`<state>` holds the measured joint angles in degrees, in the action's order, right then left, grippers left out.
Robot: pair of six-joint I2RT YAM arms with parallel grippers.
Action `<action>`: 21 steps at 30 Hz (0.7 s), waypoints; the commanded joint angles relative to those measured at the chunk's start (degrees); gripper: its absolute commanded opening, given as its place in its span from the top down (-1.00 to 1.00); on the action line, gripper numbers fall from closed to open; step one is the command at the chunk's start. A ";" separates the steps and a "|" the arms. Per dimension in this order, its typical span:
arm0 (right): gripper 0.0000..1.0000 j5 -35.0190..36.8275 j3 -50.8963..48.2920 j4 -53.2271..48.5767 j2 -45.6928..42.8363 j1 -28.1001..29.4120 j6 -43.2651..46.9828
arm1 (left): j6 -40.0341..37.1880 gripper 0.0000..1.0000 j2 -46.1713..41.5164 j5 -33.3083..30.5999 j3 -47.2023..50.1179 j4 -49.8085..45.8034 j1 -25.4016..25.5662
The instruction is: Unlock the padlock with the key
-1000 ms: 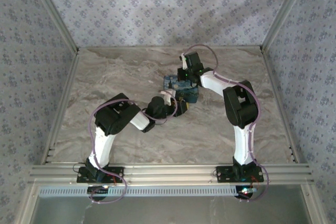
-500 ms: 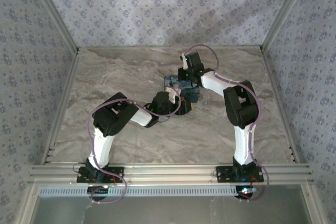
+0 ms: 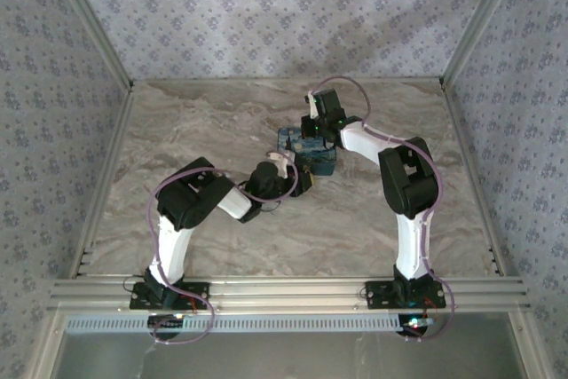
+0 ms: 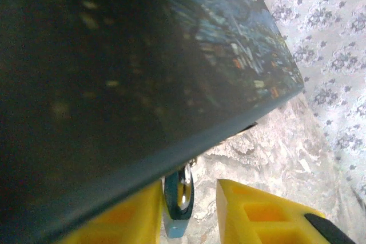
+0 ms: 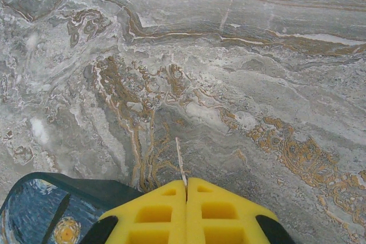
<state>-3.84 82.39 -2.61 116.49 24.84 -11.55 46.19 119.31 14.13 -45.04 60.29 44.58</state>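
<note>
A dark blue box (image 3: 321, 159) with a starry painted lid sits mid-table. The padlock (image 4: 177, 207), teal with a silver shine, hangs edge-on below the box's (image 4: 114, 55) rim. My left gripper (image 4: 187, 191) is open and straddles it: the padlock rests against the left finger (image 4: 137, 215), and a gap separates it from the right finger (image 4: 246, 210). In the top view this gripper (image 3: 300, 182) is at the box's near side. My right gripper (image 5: 186, 184) is shut on the key (image 5: 180, 161), whose thin pale blade sticks out past the fingertips above bare table. It hovers over the box's far edge (image 3: 310, 133).
The marble table (image 3: 222, 122) is walled by patterned panels, with aluminium rails (image 3: 284, 290) along the near edge. A corner of the box (image 5: 46, 210) lies under the right gripper at the lower left. Open table spreads left, right and behind the box.
The left gripper shifted slightly left along the box's near side and its jaws have narrowed around the padlock. The right arm has held still with the key.
</note>
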 commanded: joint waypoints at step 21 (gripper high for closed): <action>1.00 -0.67 -2.28 -1.43 -1.79 -0.07 -1.45 | 0.03 0.12 5.31 2.67 -3.85 -14.23 -0.48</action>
<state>-3.75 81.47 -1.69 115.79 24.45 -11.81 46.39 120.51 16.49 -48.58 58.83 43.99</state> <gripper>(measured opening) 0.064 0.440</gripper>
